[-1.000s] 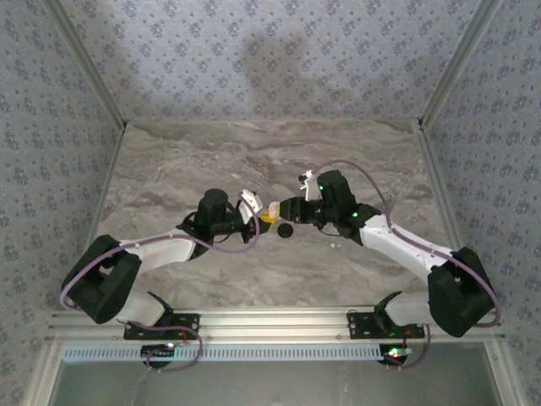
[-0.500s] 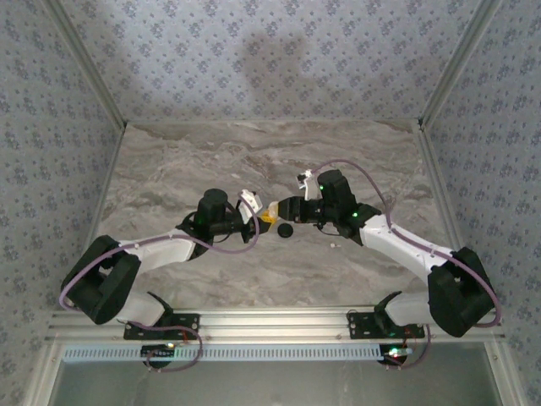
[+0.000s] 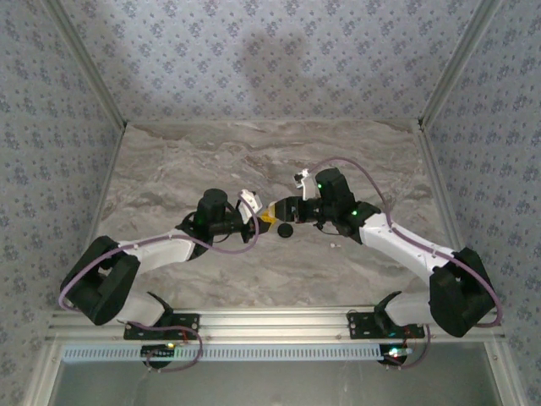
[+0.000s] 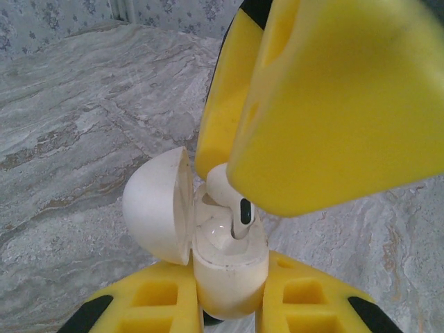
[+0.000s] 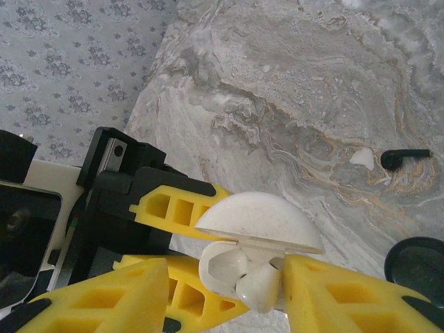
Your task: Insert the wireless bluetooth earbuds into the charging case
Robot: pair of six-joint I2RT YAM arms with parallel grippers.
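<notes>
Contact point for both arms is near the middle of your marble table (image 3: 194, 161). The black disc (image 3: 286, 229) lies at 5 o'clock from that point, close by but apart from the fingers. Your left gripper (image 4: 229, 288) is clenched on the charging case (image 4: 227, 267), with a yellow finger pressed against each side of the lower shell. The lid (image 4: 156, 208) stands open, at 9 o'clock of the case from the left wrist and at 12 o'clock from the right wrist. One earbud (image 4: 232, 205) stands tilted in the open case, stem down in the well and rounded head up at the rim, right under the yellow fingers (image 4: 333, 104) of your right arm. From the right wrist, your right gripper (image 5: 227, 274) has its jaws parted wider than the earbud. The finger at 3 o'clock lies against it and the finger at 9 o'clock stands clear, so the earbud sits loose between them, not pinched. A rounded white shape (image 5: 225, 267) sits in the case at 9 o'clock of that earbud; you cannot tell whether it is the second earbud. On the table at 2 o'clock of the case lie a small white bit (image 5: 360, 157) and, just beside it, a small black piece (image 5: 404, 157), both too small to make out
</notes>
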